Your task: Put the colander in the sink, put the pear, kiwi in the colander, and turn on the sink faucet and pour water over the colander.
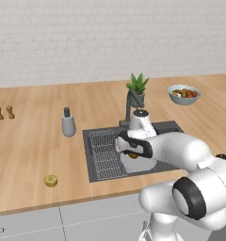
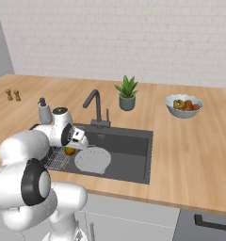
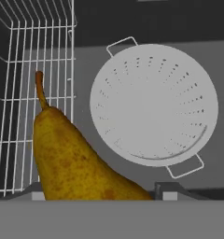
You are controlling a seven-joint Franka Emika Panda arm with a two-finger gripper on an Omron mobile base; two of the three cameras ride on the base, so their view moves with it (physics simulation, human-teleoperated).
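Gripper (image 3: pixel 97 193) is pinching the pear (image 3: pixel 67 158) at lower left of the hand view; colander (image 3: pixel 153 105) is sitting at centre-right in the sink (image 2: pixel 133 146), beside the wire rack (image 3: pixel 34 60)

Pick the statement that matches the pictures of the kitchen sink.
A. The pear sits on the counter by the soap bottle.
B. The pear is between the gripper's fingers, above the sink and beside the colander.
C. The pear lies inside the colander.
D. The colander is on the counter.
B: in the hand view the pear sits in the gripper, while the colander lies empty in the sink.
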